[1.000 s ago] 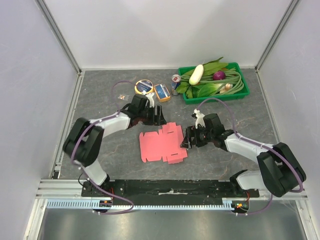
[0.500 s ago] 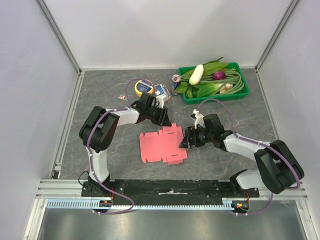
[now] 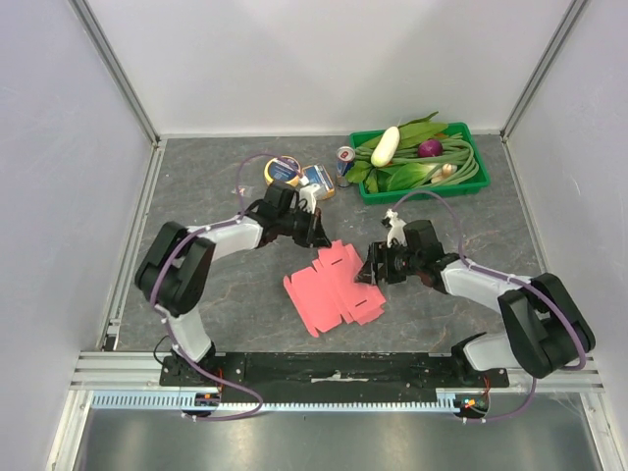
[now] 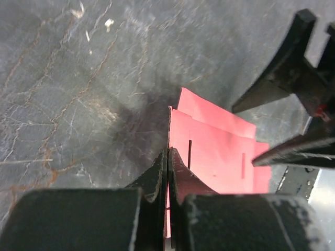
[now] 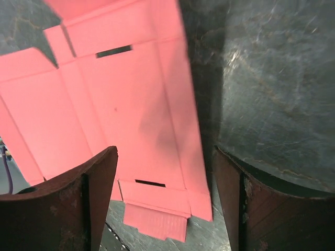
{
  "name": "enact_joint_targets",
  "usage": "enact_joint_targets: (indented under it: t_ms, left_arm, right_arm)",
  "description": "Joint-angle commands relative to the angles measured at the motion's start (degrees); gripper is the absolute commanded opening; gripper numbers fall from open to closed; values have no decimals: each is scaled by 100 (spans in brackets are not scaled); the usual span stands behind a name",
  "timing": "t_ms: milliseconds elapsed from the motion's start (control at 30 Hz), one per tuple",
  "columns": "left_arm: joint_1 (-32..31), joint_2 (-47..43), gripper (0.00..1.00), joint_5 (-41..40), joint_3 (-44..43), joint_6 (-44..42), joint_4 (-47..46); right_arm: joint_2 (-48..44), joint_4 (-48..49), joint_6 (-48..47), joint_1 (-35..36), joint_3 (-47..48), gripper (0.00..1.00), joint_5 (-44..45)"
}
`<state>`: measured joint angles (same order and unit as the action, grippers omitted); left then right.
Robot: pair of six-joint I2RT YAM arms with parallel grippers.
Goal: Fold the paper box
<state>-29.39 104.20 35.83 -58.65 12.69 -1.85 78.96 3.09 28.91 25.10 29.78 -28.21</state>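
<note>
The paper box [image 3: 334, 287] is a flat pink-red die-cut sheet with slots and tabs, lying askew on the dark table between the two arms. My left gripper [image 3: 316, 235] is at the sheet's far edge. In the left wrist view the gripper [image 4: 167, 157] is shut, with the thin edge of the card [image 4: 220, 146] pinched between the fingers. My right gripper [image 3: 373, 267] sits at the sheet's right side. In the right wrist view its fingers [image 5: 165, 154] stand wide open, with the sheet [image 5: 125, 104] below and between them, untouched.
A green tray [image 3: 422, 193] of vegetables stands at the back right. Beside it is a can [image 3: 345, 155]. A small blue-and-orange box [image 3: 317, 179] and a yellow tape roll [image 3: 280, 169] lie just behind the left gripper. Walls close in the table.
The left gripper has shut on the sheet's far edge. The sheet has turned and slid a little toward the right and front. The right gripper has barely moved.
</note>
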Motion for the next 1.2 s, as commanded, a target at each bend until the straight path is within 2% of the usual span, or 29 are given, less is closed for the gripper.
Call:
enact_joint_targets:
  t_ms: [0, 233, 367, 533, 633, 767, 833, 933, 1033, 1167]
  left_arm:
    - [-6, -1050, 2, -68, 344, 260, 79]
    - [-6, -2430, 2, -59, 1118, 1208, -175]
    - [-6, -3027, 2, 160, 1619, 1946, -605]
    - [-6, -3389, 2, 231, 1647, 1984, -396]
    - [12, -3573, 2, 240, 1533, 1834, -141]
    - [73, -3697, 2, 310, 1401, 1729, 53]
    - [126, -3758, 2, 397, 1374, 1711, 105]
    - [187, -3846, 2, 521, 1357, 1737, 132]
    - [258, -3951, 2, 626, 1348, 1763, 141]
    - [328, -4188, 2, 802, 1374, 1868, 115]
  right_arm:
    - [-319, 148, 45, -207, 353, 80, -360]
    - [-539, 270, -481, -225, 678, 82, -1167]
    - [-776, 1251, -247, -234, 494, 83, -1757]
    - [-698, 2202, -9, -225, 108, 83, -2179]
    - [-488, 3719, 536, -225, -261, 81, -2531]
    - [-258, 5047, 1230, -216, -595, 76, -2936]
    - [-249, 5236, 1328, -216, -719, 73, -2989]
    - [-337, 5482, 1319, -208, -798, 60, -2980]
    - [-460, 5868, 1503, -216, -912, 52, -3068]
    - [-557, 6089, 1539, -181, -1053, 50, -3015]
